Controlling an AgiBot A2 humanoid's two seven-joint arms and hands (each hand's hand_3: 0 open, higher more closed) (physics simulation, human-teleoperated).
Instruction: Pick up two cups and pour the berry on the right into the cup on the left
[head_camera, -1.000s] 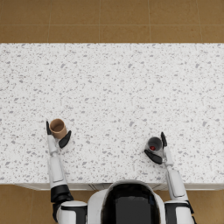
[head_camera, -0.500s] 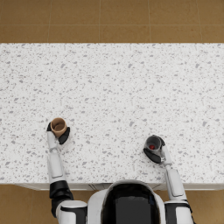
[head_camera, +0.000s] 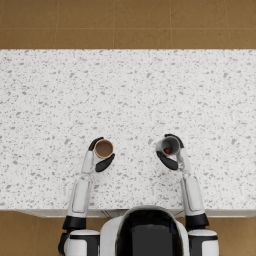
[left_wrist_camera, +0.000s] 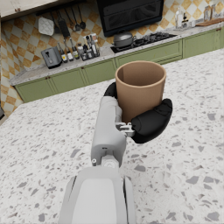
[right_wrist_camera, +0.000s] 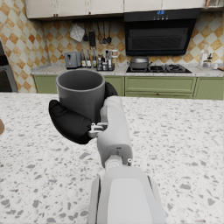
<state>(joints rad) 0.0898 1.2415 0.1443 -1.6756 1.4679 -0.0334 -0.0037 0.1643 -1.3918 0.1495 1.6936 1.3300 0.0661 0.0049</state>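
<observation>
Near the counter's (head_camera: 50, 100) front edge, left hand (head_camera: 100, 157) grips brown cup (head_camera: 104, 148), right hand (head_camera: 172, 155) grips grey cup (head_camera: 166, 146) holding a berry (head_camera: 168, 150); both cups look light, rigid, best held mid-wall.

No readable txt, labels, brands or nos. showing anywhere; small lit marks on the range hood (right_wrist_camera: 158, 13) staying too blurry to read.

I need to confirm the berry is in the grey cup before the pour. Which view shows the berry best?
The head view: it looks straight down into the grey cup held by the right hand, showing the red berry inside. The right wrist view shows only the cup's outer wall and rim, hiding the berry. The left wrist view shows neither.
</observation>
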